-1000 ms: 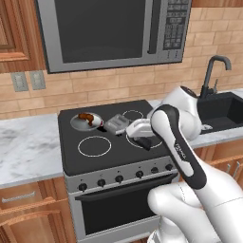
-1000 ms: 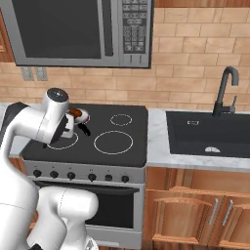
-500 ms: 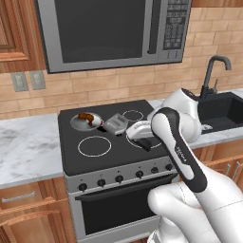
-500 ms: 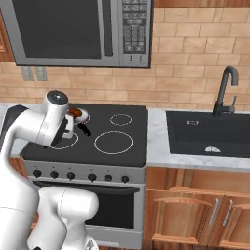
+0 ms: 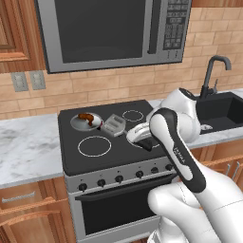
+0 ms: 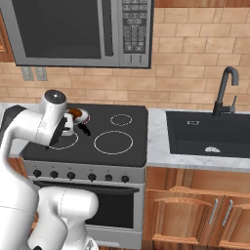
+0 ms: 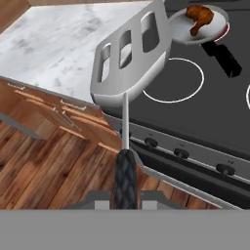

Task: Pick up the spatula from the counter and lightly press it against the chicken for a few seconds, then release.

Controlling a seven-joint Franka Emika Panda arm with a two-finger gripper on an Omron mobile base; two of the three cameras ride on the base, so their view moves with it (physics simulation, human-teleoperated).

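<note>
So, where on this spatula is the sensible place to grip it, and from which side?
Grip the spatula by its dark ribbed handle, at the end opposite the slotted blade, coming in from above, across the handle. That leaves the flat blade free and pointing ahead toward the chicken in the pan. The gripper is shut on the handle in just this way.

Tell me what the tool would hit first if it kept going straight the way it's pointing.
Likely the stovetop by the front burner ring, with the spatula in the tool landing first; the chicken sits farther on. Depth is unclear.
</note>
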